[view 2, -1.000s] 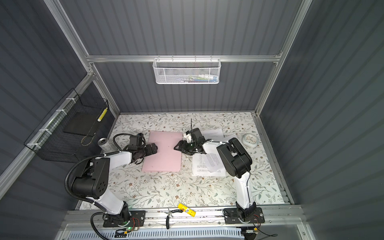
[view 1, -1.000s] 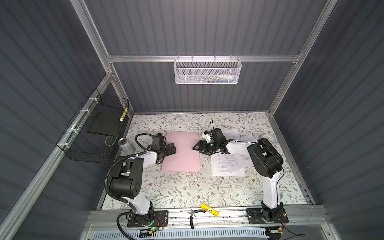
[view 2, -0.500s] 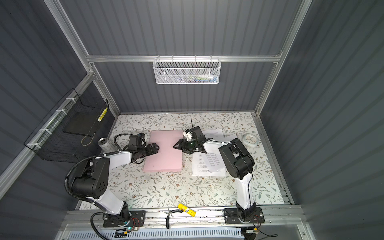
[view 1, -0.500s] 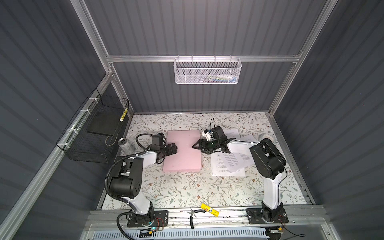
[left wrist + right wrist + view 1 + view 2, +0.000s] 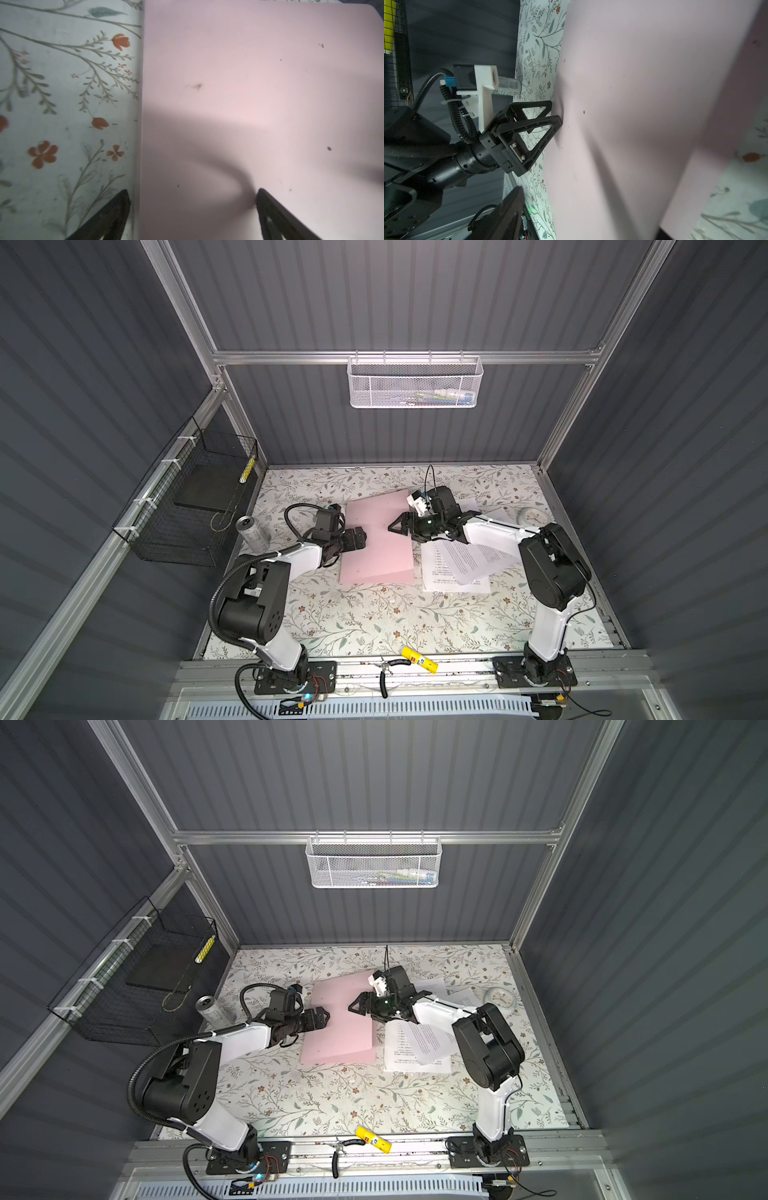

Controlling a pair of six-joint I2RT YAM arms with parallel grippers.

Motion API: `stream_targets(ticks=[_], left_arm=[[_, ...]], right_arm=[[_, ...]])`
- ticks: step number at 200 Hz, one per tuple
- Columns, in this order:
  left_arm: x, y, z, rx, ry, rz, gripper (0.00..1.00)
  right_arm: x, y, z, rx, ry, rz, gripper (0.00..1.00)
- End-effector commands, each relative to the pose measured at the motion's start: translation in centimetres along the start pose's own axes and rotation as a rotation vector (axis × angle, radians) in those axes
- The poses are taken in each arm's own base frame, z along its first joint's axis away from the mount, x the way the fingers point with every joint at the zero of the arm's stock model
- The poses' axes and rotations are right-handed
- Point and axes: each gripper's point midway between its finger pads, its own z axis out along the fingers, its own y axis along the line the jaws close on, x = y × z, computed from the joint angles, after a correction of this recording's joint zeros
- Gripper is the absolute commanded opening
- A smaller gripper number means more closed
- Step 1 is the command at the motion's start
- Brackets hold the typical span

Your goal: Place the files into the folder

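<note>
Tabletop point(image 5: 374, 622): folder point(image 5: 374, 556) lies mid-left, its cover point(image 5: 623, 104) tipped up along the right edge, not laid open. Files point(image 5: 453, 572) sit loose just right of it, under the right arm; none inside as far as I can see. So this looks like the opening step, with all the loading left.

Left pincer point(image 5: 360, 538) gapes wide and holds nothing. It straddles the folder's left edge, one tip pressed on the cover.

Right pincer point(image 5: 401, 526) is at the raised edge, jaws apart, not clamped. Probably propping the cover.
</note>
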Motion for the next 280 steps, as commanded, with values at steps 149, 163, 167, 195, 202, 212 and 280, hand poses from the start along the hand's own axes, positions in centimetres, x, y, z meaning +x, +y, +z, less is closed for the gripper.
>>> stream_targets(ticks=[149,163,167,195,202,212,280], left_arm=[[8.2,-14.6,-12.2,-0.135,-0.215,0.653,0.94],[8.8,-14.9,-11.5,-0.160,-0.204,0.678,0.94],[8.9,-15.0,-11.2,-0.168,-0.201,0.685,0.94],[9.0,-14.5,-10.0,-0.234,-0.218,0.696,0.92],[8.9,-14.4,-9.8,-0.243,-0.228,0.694,0.91],[8.8,-14.3,-9.6,-0.254,-0.239,0.694,0.84],[8.6,-14.5,-8.1,-0.306,-0.268,0.775,0.60]], right_arm=[[-2.2,4.6,-1.8,-0.115,-0.021,0.053,0.68],[-2.2,4.8,-1.9,-0.120,-0.024,0.056,0.68],[-2.1,4.8,-1.9,-0.122,-0.022,0.058,0.68],[-2.1,5.0,-2.2,-0.127,-0.030,0.059,0.68],[-2.0,5.1,-2.2,-0.128,-0.031,0.057,0.68],[-2.0,5.2,-2.4,-0.130,-0.033,0.055,0.68],[-1.8,5.7,-2.7,-0.152,-0.028,0.055,0.68]])
